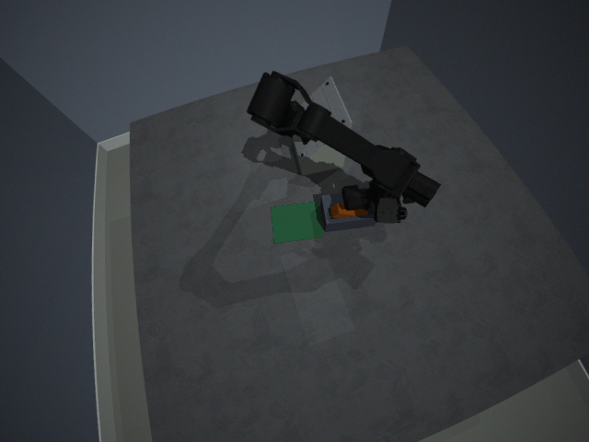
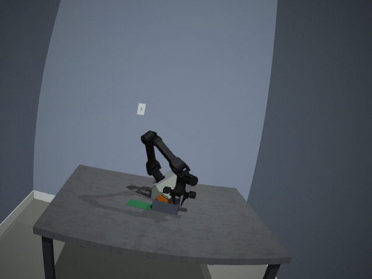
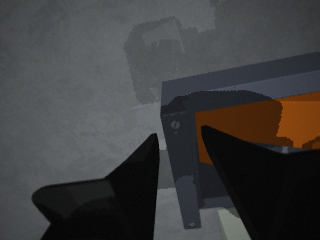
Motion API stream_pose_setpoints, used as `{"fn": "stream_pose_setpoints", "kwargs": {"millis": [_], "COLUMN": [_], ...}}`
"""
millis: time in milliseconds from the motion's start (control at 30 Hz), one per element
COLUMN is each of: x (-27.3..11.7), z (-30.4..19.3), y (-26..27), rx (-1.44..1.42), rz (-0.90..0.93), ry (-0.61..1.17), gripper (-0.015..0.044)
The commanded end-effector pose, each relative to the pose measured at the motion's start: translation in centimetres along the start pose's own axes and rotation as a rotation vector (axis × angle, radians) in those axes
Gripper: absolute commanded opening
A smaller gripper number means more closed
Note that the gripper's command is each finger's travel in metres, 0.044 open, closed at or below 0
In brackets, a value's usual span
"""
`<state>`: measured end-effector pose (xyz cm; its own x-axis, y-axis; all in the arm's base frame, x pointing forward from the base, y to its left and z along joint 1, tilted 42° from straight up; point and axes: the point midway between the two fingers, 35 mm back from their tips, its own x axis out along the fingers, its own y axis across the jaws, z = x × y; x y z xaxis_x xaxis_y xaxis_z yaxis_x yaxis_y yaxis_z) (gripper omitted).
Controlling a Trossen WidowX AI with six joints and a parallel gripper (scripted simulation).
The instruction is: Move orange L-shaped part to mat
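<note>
A dark grey mottled table [image 2: 210,234] on black legs [image 2: 47,256] stands before a pale blue-grey wall [image 2: 180,75]; a small white switch plate [image 2: 140,108] sits on that wall above the table; darker walls flank it; a white skirting board [image 2: 42,195] and dull olive floor [image 2: 18,216] lie left of the table.

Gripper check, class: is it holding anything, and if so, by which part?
Nothing is held. The gripper is partly open, one finger over the orange L-shaped part, whose far end has tipped up.
</note>
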<state>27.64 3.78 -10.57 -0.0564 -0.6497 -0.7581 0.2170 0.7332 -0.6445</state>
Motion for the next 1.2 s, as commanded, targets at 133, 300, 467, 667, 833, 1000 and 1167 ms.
{"fn": "stream_pose_setpoints", "kwargs": {"millis": [133,300,467,667,833,1000,1167], "x": [1.2,1.2,1.2,1.2,0.9,0.5,-0.3], "z": [-0.4,-0.4,-0.4,-0.4,-0.2,-0.3,-0.4], "y": [-0.2,-0.2,-0.2,-0.2,-0.1,0.3,1.1], "rx": [-0.013,-0.013,-0.013,-0.013,-0.004,-0.007,-0.013], "rz": [-0.015,-0.015,-0.015,-0.015,-0.005,-0.008,-0.013], "ry": [0.004,0.004,0.004,0.004,0.002,0.003,0.004], "gripper": [0.0180,0.0180,0.0180,0.0180,0.0180,0.0180,0.0180]}}
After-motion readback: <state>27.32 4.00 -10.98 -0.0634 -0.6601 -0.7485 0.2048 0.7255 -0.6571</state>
